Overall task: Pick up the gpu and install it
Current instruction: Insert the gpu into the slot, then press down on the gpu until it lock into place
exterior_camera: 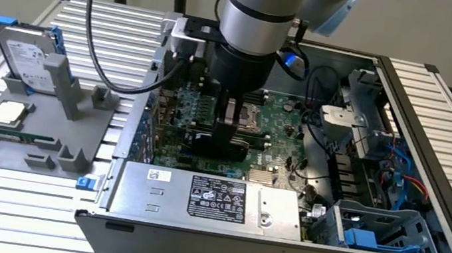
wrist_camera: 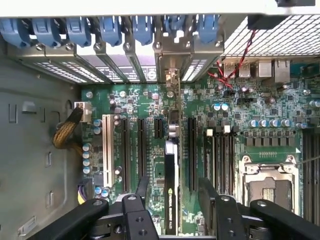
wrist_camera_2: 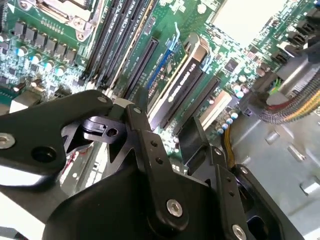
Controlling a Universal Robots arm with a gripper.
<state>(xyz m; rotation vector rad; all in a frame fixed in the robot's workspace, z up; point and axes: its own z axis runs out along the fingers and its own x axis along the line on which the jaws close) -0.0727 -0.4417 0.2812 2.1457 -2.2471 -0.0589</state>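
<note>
Already the gpu (wrist_camera: 171,195) stands on edge in a slot of the motherboard (wrist_camera: 250,107), directly between the spread fingers of the end effector (wrist_camera: 171,200), which grips nothing. Light, stiff and fragile, it seems best pinched along its top edge.

The gpu (wrist_camera: 171,190) stands on edge in the motherboard (wrist_camera: 250,110), so both wrist views give just its thin black top edge (wrist_camera_2: 187,82); its faces and connector are hidden. In the first wrist view its near end runs out of frame behind the gripper (wrist_camera: 172,192) links. In the exterior view the gripper (exterior_camera: 222,141) and arm (exterior_camera: 254,30) cover the motherboard (exterior_camera: 285,118) middle and part of the gpu (exterior_camera: 208,143). The fingers (wrist_camera: 141,186) do not touch the card. The power supply (exterior_camera: 206,199) label is too small to read
</note>
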